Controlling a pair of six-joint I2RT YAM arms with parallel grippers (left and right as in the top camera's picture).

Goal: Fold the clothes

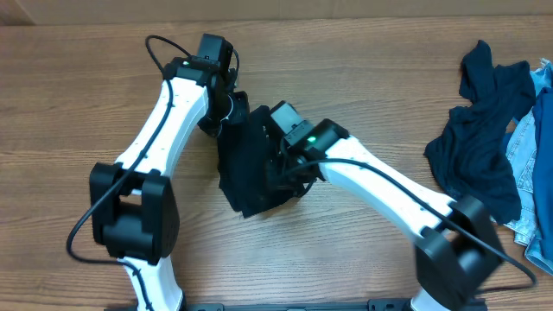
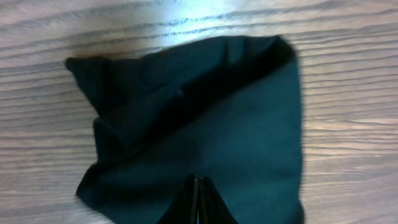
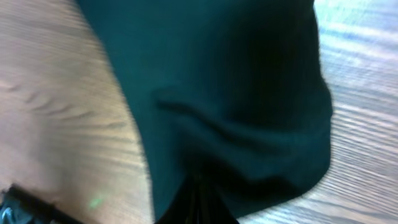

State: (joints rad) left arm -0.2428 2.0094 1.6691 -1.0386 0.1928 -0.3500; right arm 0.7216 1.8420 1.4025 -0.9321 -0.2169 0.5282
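The near-black T-shirt (image 1: 246, 177) lies bunched and partly folded in the middle of the wooden table, between my two arms. My left gripper (image 1: 226, 117) is at its far left corner. In the left wrist view the jaws (image 2: 198, 182) are pressed together above the dark cloth (image 2: 249, 124), which spreads out ahead with one corner folded over. My right gripper (image 1: 283, 168) is at the shirt's right side. In the right wrist view it (image 3: 198, 183) is shut, and folds of the fabric (image 3: 236, 81) run into its tips.
A rumpled dark blue garment (image 1: 484, 138) lies at the right of the table, with pale blue denim (image 1: 529, 177) under and beside it at the right edge. Bare wood (image 1: 363, 78) surrounds the shirt.
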